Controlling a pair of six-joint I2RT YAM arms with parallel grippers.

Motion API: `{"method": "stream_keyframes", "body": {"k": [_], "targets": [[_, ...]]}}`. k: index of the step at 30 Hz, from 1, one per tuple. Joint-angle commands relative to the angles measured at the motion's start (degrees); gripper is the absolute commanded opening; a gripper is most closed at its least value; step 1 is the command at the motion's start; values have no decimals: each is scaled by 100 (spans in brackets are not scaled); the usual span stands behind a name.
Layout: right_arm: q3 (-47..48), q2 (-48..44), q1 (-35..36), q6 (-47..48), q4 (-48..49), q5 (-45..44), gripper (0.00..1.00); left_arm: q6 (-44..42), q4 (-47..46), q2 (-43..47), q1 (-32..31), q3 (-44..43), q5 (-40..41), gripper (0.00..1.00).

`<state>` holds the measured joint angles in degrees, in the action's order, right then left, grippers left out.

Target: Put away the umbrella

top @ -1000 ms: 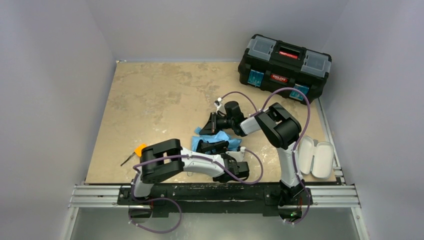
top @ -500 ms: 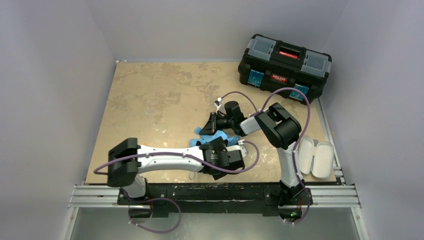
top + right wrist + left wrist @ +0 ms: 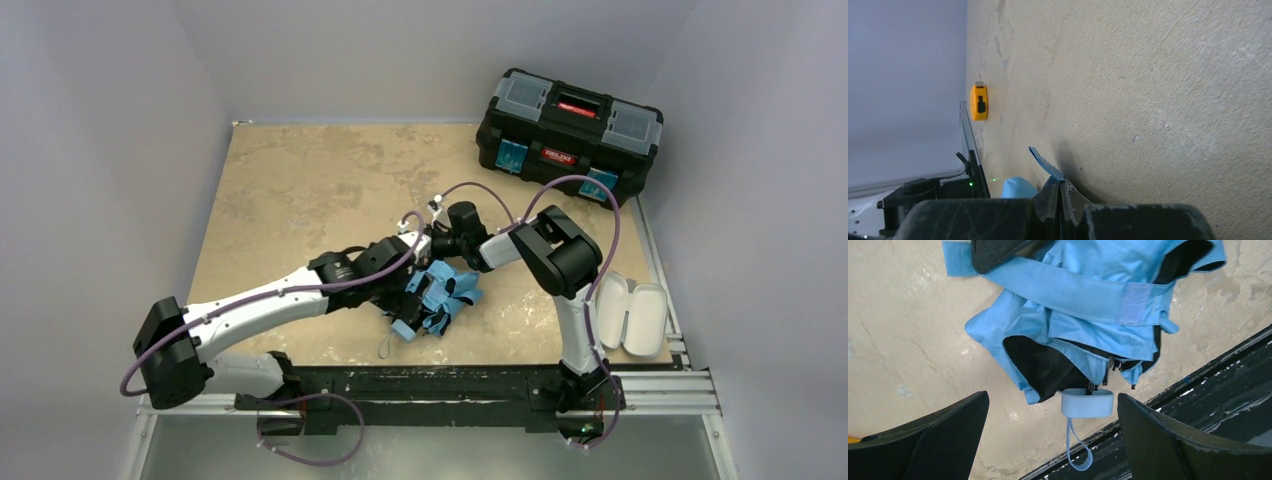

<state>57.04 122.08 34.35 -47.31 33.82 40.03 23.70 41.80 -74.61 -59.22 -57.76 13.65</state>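
Observation:
The umbrella lies crumpled on the table's middle, light blue fabric with black lining. In the left wrist view its canopy fills the top, with the pale blue handle and its strap loop hanging toward the table's near edge. My left gripper hovers over the umbrella, open wide; its two dark fingers flank the handle without touching it. My right gripper is shut, pinching a thin blue strip of the umbrella just above the table, at the umbrella's far side.
A black toolbox stands shut at the far right corner. An open white oblong case lies at the right edge. An orange tape measure sits near the left side. The black rail runs along the near edge.
My left arm rose a little over the umbrella, its gripper opening wide. The umbrella's bundle stayed about where it was. The right gripper stayed put, still shut.

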Motion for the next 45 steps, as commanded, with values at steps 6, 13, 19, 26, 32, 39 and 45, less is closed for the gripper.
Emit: {"method": "stream_keyframes", "body": {"k": [6,13,19,26,32,39,45], "targets": [[114,-40,10,267,-429,-373,0,466,-2016,310,973,1224,-1877,100],[128,6,6,266,-447,-366,0,456,-2817,-487,1028,1507,-2307,100],[159,70,7,266,-460,-359,0,229,-3075,-1372,991,1544,-2150,87],[167,44,10,292,-500,-340,0,97,-2890,-1786,575,1481,-1402,8],[351,-71,10,207,-599,-294,0,-122,-1984,-1553,335,978,-444,0],[1014,-584,26,226,-1136,-233,0,-547,-337,-1416,-149,-93,2219,0],[1770,-920,45,256,-1590,-134,0,-1014,-74,-1672,-686,-397,3734,0]]}}
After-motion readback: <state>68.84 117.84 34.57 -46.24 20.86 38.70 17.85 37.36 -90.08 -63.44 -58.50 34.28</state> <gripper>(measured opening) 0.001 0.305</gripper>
